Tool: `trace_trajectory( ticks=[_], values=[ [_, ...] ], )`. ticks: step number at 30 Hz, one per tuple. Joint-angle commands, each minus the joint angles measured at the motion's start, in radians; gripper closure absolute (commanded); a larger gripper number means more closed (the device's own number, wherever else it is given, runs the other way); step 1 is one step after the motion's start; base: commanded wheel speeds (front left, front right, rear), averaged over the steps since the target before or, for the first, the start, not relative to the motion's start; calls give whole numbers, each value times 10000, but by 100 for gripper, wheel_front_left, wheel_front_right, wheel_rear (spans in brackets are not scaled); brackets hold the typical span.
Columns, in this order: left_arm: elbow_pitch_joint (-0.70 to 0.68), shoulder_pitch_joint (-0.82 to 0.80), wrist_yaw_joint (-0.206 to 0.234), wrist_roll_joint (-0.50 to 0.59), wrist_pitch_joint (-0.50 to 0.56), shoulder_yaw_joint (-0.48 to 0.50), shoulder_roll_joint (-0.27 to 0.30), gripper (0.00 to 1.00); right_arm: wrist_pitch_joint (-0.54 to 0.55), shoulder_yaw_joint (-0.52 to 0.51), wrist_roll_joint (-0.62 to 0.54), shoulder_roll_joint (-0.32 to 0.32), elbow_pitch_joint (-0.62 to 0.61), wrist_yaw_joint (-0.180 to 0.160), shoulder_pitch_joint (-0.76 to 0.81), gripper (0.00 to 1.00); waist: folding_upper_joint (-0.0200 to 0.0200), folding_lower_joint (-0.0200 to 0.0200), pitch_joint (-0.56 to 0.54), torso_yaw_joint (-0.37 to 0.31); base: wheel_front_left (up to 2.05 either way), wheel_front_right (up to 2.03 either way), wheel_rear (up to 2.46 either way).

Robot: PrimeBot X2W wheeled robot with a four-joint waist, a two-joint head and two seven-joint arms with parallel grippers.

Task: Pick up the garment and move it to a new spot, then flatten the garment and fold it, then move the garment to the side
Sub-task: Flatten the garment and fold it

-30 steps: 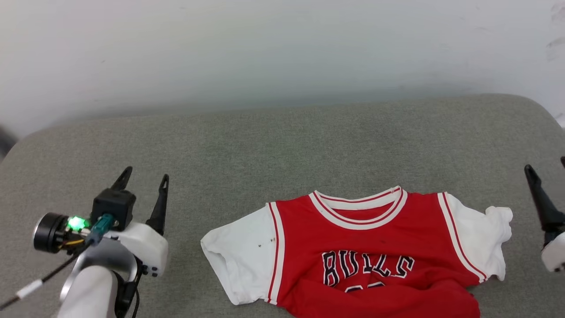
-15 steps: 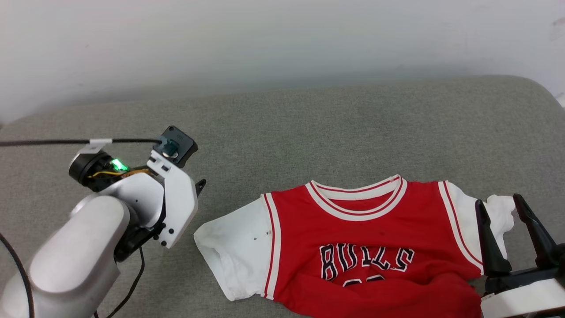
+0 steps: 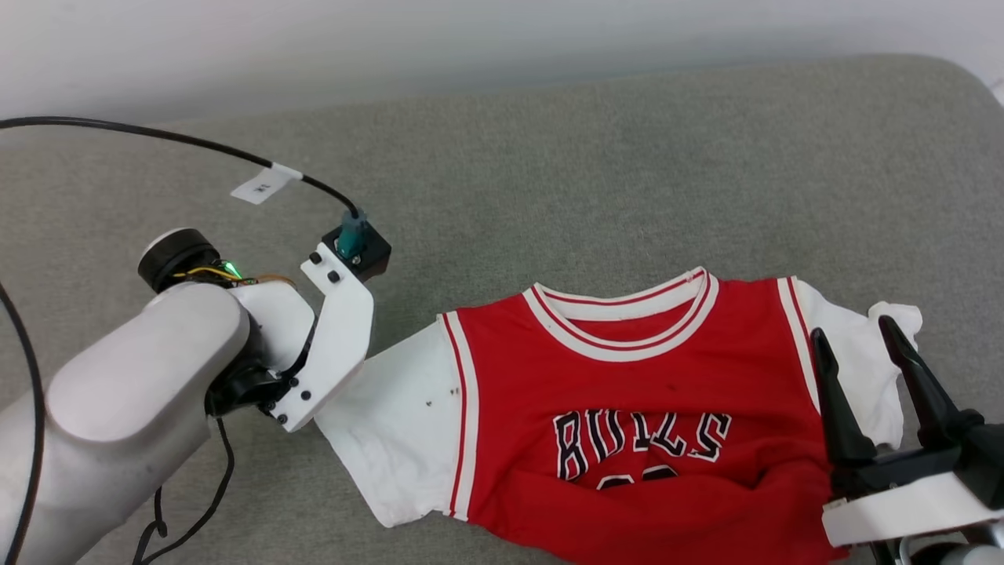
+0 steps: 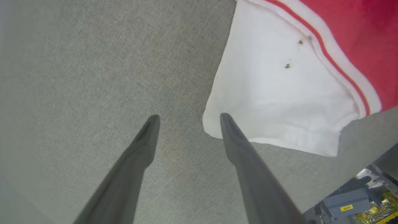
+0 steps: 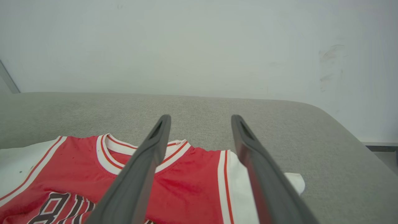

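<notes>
The red garment (image 3: 627,392) is lying near the front edge of the worktop (image 3: 549,157), and the left tool (image 4: 186,116) and right tool (image 3: 853,329), both with fingers wide apart and holding nothing, are hovering by its two sides to pick it up, so next they need to pinch the cloth.

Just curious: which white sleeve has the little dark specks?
The robot's left sleeve, lying flat by the left hand; the right sleeve shows none and is bunched.
</notes>
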Motion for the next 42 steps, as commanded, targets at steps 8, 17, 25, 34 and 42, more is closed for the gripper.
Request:
trace_trajectory(
  ticks=[8, 17, 25, 34, 42],
  values=[
    [551, -671, 4, -540, 255, -1749, 94, 0, -238, 304, -70, 121, 337, -11, -677, 0, 0, 0, 872, -442, 0, 0, 0],
    [674, -293, 3, -817, 24, -2320, 164, 100, -395, 162, -51, -37, 727, -11, -1023, 0, 0, 0, 789, -450, 0, 0, 0],
    [617, -261, 5, -1092, -1117, -2270, 465, 100, -12, -617, -215, -1199, 447, -11, -1498, 0, 0, 0, -74, -67, 0, 0, 0],
    [-78, -256, 5, -1241, -2011, -2265, 998, 100, 3513, 132, 1253, -4621, 351, -11, -2703, 0, 0, 0, -330, 464, 0, 0, 0],
    [-517, -671, 4, -950, -2294, -2268, 897, 100, 8031, 3172, 4664, -8058, 494, -11, -4088, 0, 0, 0, 252, 910, 0, 0, 0]
  ],
)
